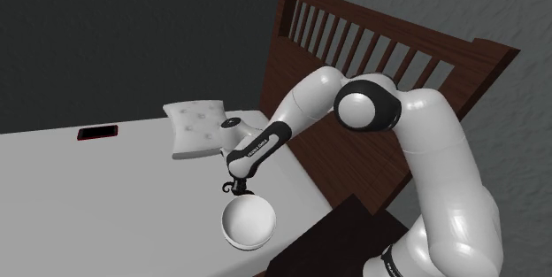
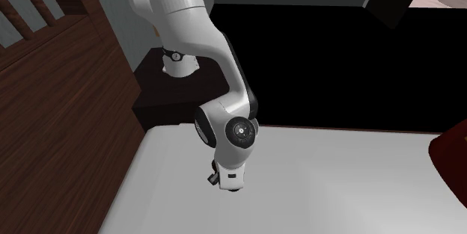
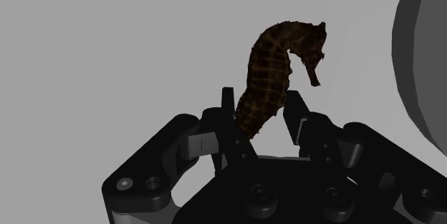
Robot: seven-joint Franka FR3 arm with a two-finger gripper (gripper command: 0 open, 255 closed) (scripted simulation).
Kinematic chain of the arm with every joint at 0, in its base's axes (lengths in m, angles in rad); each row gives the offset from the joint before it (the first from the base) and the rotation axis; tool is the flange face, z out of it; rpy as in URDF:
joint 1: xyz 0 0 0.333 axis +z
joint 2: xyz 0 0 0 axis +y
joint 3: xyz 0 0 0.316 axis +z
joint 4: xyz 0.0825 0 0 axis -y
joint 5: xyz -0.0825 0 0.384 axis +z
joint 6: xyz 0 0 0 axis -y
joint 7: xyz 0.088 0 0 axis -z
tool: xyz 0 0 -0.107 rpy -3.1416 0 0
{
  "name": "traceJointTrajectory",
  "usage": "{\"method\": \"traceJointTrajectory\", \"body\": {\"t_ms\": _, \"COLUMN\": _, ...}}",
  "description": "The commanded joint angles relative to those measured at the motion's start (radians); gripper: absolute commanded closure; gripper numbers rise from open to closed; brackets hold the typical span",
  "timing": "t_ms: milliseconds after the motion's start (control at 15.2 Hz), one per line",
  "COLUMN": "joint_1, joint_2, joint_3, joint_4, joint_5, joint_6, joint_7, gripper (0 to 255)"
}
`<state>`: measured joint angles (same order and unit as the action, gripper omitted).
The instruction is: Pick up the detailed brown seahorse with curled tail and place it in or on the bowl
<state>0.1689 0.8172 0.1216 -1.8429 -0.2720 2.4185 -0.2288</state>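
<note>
The dark brown seahorse (image 3: 276, 58) with a cross-ridged body stands between my gripper's (image 3: 261, 103) two black fingers, which press against its lower body from both sides. Its head and snout stick out past the fingertips. In the shoulder view the gripper (image 1: 232, 183) hangs low over the white bed, and the seahorse's curled tail (image 1: 228, 188) peeks out beneath it. Right beside it, towards the bed's near edge, sits the white bowl (image 1: 248, 223). The bowl's curved wall (image 3: 424, 65) also shows close to the seahorse's head. In the second exterior view the hand (image 2: 227, 182) points down at the bed.
A white tufted pillow (image 1: 195, 129) lies behind the gripper, against the dark wooden slatted headboard (image 1: 380, 54). A black phone with a red rim (image 1: 97, 133) rests far back on the bed. A dark nightstand (image 1: 354, 222) stands beside the bed near the stand.
</note>
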Motion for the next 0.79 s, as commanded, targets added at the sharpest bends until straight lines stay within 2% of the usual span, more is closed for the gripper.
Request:
{"method": "traceJointTrajectory", "body": {"t_ms": 0, "joint_1": 0.001, "joint_2": 0.002, "joint_3": 0.001, "joint_4": -0.002, "joint_5": 0.000, "joint_6": 0.001, "joint_7": 0.000, "gripper": 255}}
{"method": "traceJointTrajectory", "body": {"t_ms": 198, "joint_1": 0.000, "joint_2": 0.001, "joint_3": 0.001, "joint_4": 0.000, "joint_5": 0.001, "joint_6": -0.002, "joint_7": -0.001, "gripper": 255}}
{"method": "traceJointTrajectory", "body": {"t_ms": 726, "joint_1": -0.012, "joint_2": -0.097, "joint_3": 0.017, "joint_4": -0.042, "joint_5": 0.016, "joint_6": -0.058, "joint_7": -0.014, "gripper": 255}}
